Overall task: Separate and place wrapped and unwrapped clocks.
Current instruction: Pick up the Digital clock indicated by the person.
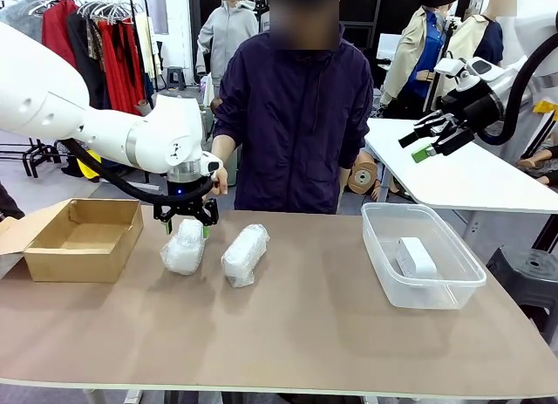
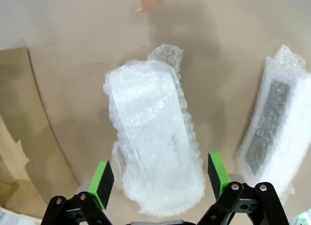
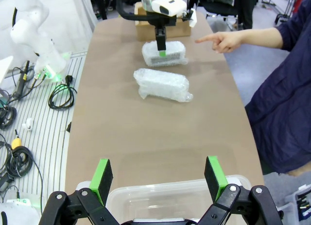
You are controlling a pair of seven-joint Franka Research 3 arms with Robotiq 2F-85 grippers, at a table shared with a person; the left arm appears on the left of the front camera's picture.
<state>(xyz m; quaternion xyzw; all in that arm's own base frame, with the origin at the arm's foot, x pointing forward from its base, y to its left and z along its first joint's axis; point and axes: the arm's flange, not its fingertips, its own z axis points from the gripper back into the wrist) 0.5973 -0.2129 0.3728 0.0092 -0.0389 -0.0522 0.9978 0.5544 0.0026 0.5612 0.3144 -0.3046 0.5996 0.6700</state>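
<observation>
Two oblong bundles in whitish translucent bubble wrap are laid side by side, a little apart, on the brown worktop [image 1: 305,334], left of centre. The left bundle [image 1: 183,247] is set end-on to the near edge. The right bundle [image 1: 245,254] is angled slightly, and a grey panel is seen through its wrap. A bare clock [image 1: 415,257], white and rounded-rectangular, is laid in a clear tub [image 1: 432,295] on the right.

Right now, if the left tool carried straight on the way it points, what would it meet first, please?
The left tool, open and pointing down, straddles the bubble-wrapped clock nearer the cardboard box. It would likely meet that bundle first; the remaining gap is unclear.
</observation>
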